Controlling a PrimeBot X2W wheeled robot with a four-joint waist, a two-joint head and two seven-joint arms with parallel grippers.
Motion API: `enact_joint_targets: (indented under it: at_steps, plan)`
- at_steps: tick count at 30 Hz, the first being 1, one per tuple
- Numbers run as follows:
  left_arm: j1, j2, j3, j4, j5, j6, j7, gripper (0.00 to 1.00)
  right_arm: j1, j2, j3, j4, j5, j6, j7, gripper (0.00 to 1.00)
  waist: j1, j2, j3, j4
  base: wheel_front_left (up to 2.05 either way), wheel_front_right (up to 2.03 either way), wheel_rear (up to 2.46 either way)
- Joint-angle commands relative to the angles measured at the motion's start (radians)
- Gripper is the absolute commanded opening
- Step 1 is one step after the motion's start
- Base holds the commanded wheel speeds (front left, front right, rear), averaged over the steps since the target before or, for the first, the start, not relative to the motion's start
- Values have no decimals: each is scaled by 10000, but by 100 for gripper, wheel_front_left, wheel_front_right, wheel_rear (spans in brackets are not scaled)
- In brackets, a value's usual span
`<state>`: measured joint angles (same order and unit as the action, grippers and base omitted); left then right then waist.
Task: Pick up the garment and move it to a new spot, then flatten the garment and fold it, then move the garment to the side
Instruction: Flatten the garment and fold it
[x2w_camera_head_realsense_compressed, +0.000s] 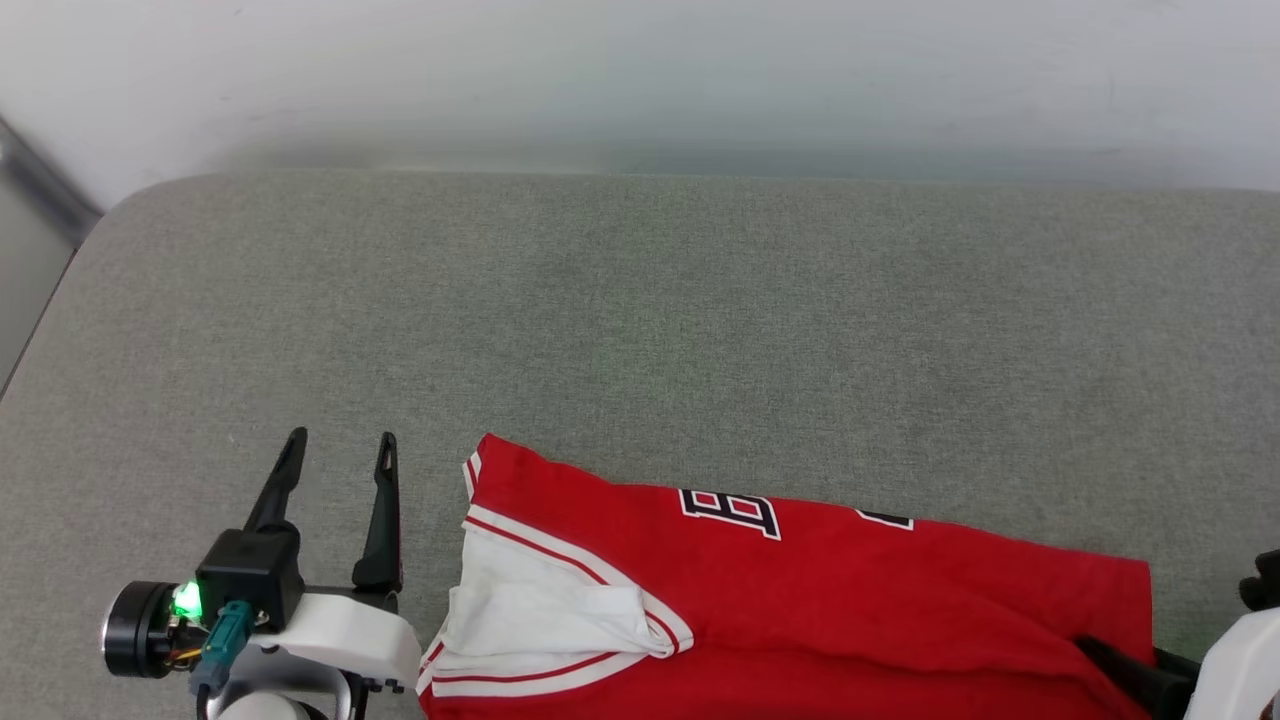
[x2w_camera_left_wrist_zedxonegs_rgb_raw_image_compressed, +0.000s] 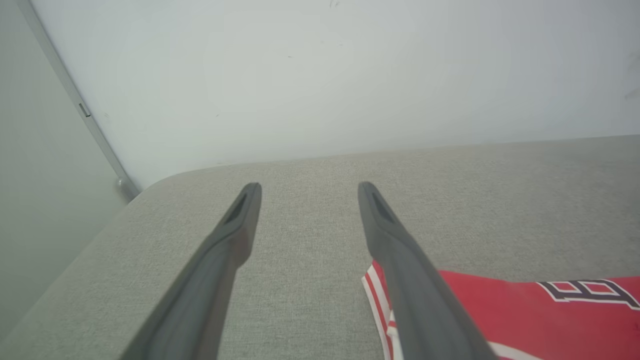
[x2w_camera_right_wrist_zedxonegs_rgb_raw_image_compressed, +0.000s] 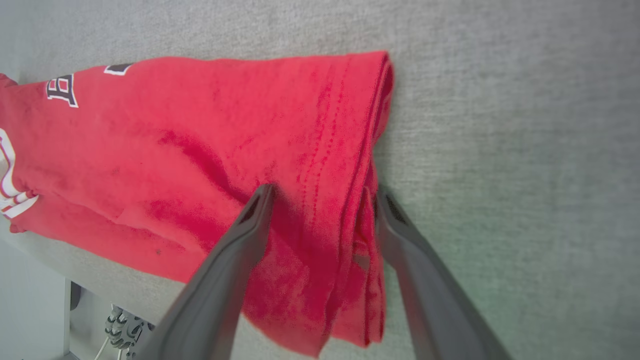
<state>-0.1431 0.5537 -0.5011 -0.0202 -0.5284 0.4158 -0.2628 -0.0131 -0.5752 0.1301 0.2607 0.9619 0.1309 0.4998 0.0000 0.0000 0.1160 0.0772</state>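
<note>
Lying folded at the near edge of the grey fabric-covered surface, the red jersey T-shirt w/ white sleeves sits just beside the left gripper, whose fingers are apart w/ nothing btwn them, pointing toward the wall. The right gripper has its fingers spread too, straddling the shirt's hem end.

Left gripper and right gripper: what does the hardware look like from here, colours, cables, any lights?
The left gripper has two long, slim dark fingers with slotted tips, on a black block with a lit green light. A teal connector plugs in below, beside a black cylinder and a white shell. The right gripper has matching dark fingers and a white forearm.
</note>
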Motion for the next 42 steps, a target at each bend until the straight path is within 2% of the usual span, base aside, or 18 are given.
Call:
enact_joint_targets:
  at_steps: [1, 6, 13, 14, 15, 16, 23, 34, 39, 42]
  plan:
    - [287, -327, 303, -3, 366, -195, -25, 100, 120, 180, 183, 74, 92, -4, 138, 100, 0, 0, 39, 54, 0, 0, 0]
    - [773, -1165, 1196, 100, 1178, -723, -24, 100, 98, 564, 694, 237, 332, -2, 467, 100, 0, 0, 76, 158, 0, 0, 0]
    - [1236, -2119, 2237, 136, 2197, -1373, -24, 100, -106, 631, 1214, 427, 634, -2, 559, 100, 0, 0, 90, 247, 0, 0, 0]
    - [1283, -2246, 2354, 144, 2326, -1456, -26, 100, -131, 627, 1268, 438, 661, -2, 562, 90, 0, 0, 85, 257, 0, 0, 0]
    - [1325, -2363, 2479, 148, 2456, -1552, -26, 100, -166, 586, 1302, 442, 648, -2, 471, 28, 0, 0, 82, 263, 0, 0, 0]
    - [1369, -2489, 2584, 169, 2583, -1638, -26, 100, -195, 557, 1342, 465, 653, -2, 422, 0, 0, 0, 74, 273, 0, 0, 0]
    - [1685, -3212, 3352, 177, 3376, -2135, -26, 100, -458, 68, 1308, 576, 885, -8, 120, 0, 0, 0, -81, 276, 0, 0, 0]
    - [2167, -3935, 4004, 72, 4245, -2794, -25, 100, -224, -1321, 359, 824, 1130, -5, -194, 0, 0, 0, -486, 132, 0, 0, 0]
    - [2317, -4082, 4148, 133, 4409, -2984, -26, 100, 46, -1510, 336, 138, 1422, -4, 180, 0, 0, 0, -677, 67, 0, 0, 0]
    - [2445, -4199, 4252, 156, 4493, -3100, -26, 100, 222, -1630, 398, -851, 1547, -4, 464, 0, 0, 0, -796, 9, 0, 0, 0]
